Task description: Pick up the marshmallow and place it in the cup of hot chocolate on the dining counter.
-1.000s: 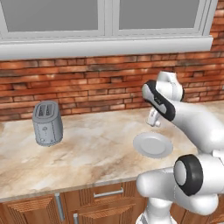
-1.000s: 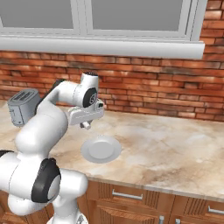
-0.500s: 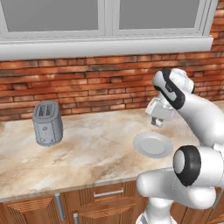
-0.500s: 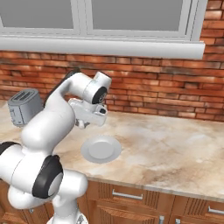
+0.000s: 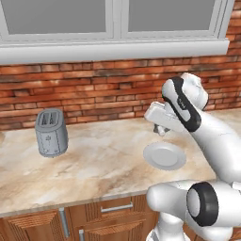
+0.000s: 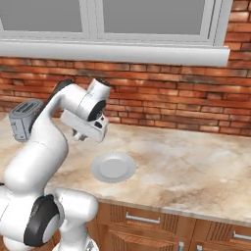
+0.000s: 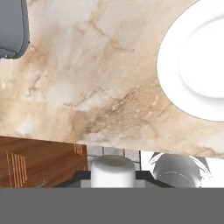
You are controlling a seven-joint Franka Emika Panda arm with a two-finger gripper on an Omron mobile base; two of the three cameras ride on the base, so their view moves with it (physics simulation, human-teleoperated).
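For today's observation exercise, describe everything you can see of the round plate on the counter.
The round plate is plain, pale grey-white and glossy like glazed ceramic, with a shallow centre and a broad raised rim. It lies flat and bare on the marbled counter, toward the front edge, to the right of the toaster. Nothing touches it; the end effector hangs high to its left, nearer the counter's front edge.

The worktop (image 5: 103,160) is beige marble with tan and rust veins. On it lies a pale grey plate (image 5: 164,156), with a darker grey toaster (image 5: 51,132) to its left. Behind the plate runs a red-brown brick wall (image 5: 94,89). The marshmallow (image 7: 112,171) is white.
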